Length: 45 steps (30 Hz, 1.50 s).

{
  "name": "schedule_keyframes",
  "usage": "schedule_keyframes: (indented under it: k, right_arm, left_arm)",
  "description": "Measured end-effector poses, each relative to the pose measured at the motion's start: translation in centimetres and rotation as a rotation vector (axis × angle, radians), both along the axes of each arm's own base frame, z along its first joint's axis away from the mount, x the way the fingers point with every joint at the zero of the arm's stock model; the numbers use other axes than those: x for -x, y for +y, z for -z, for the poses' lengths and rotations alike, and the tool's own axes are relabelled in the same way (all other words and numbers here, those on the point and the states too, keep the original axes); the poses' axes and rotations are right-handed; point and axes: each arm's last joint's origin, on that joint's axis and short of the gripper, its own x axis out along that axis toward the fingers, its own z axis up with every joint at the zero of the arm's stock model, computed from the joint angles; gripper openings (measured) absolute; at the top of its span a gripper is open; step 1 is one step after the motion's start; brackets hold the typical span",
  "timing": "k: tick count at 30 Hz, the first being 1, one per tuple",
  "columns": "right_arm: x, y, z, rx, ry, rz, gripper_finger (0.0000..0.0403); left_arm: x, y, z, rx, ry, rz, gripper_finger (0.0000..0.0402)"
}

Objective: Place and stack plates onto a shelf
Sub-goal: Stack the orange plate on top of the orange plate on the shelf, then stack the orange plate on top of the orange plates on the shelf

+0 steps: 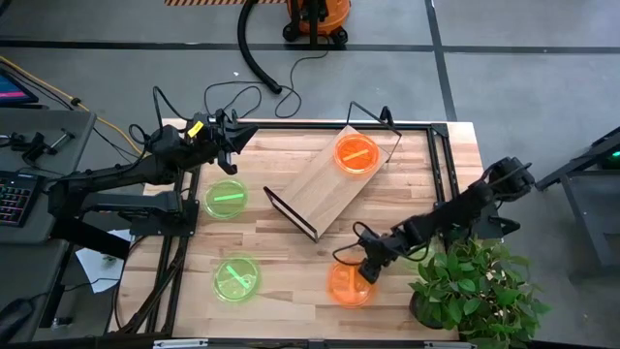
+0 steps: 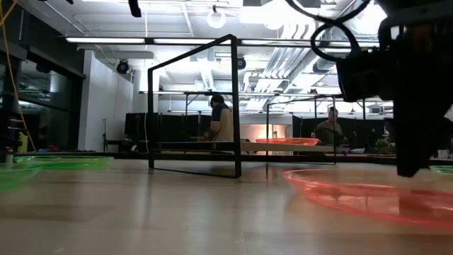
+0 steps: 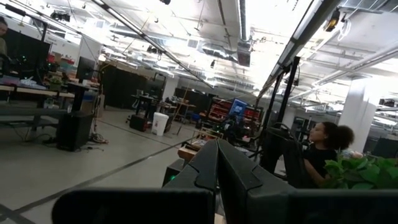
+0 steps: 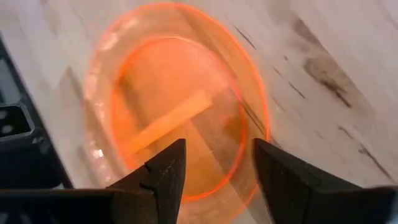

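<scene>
Counting plates — two orange (image 1: pixel 356 153), three green (image 1: pixel 226 200) (visible)

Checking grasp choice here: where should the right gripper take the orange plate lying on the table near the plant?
Probably at the rim. The orange plate lies flat on the table, so only its raised edge offers purchase. The right gripper, open above it, could descend with one finger inside the rim and one outside.

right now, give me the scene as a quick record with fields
shelf: light-wood board on a black wire frame, lying skewed at mid-table
plate on shelf: one orange plate
plates on table: three green, one orange
right claw: open, just above the near orange plate
left claw: shut, raised near the table's far left edge
plant: near right corner
</scene>
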Motion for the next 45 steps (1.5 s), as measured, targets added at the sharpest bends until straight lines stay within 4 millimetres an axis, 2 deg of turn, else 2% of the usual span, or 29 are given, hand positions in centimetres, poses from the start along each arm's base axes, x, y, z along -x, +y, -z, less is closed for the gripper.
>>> schedule_keyframes:
  k: [7, 11, 16, 26, 33, 37, 43, 45]
  right_arm:
    - [0.8, -1.5, -2.5, 0.039, -0.054, -0.042, 0.0178]
    - [1.7, -2.2, -2.8, 0.083, -0.004, -0.037, 0.0178]
    - [1.7, -2.1, -2.1, 0.108, 0.036, -0.046, 0.0178]
    - [0.7, -0.4, 0.7, 0.115, 0.066, -0.068, 0.0178]
    - [0.6, 0.4, 0.9, 0.120, 0.031, -0.063, 0.0176]
    - [0.7, 0.5, 1.0, 0.130, 0.034, -0.055, 0.0140]
    - [0.9, 0.2, 1.1, 0.131, 0.068, -0.016, 0.0017]
    - [0.8, 0.1, 1.1, 0.118, 0.072, -0.019, 0.0012]
  left_arm:
    - [0.0, 0.0, 0.0, 0.004, -0.001, -0.013, 0.0000]
    - [0.0, 0.0, 0.0, 0.005, -0.001, -0.017, 0.0000]
    - [0.0, 0.0, 0.0, 0.004, -0.001, -0.017, 0.0000]
    - [0.0, 0.0, 0.0, 0.004, -0.001, -0.017, 0.0000]
    - [0.0, 0.0, 0.0, 0.004, -0.001, -0.017, 0.0000]
    - [0.0, 0.0, 0.0, 0.004, -0.001, -0.017, 0.0000]
    - [0.0, 0.0, 0.0, 0.002, 0.000, -0.017, 0.0000]
    - [0.0, 0.0, 0.0, -0.009, 0.004, -0.021, 0.0000]
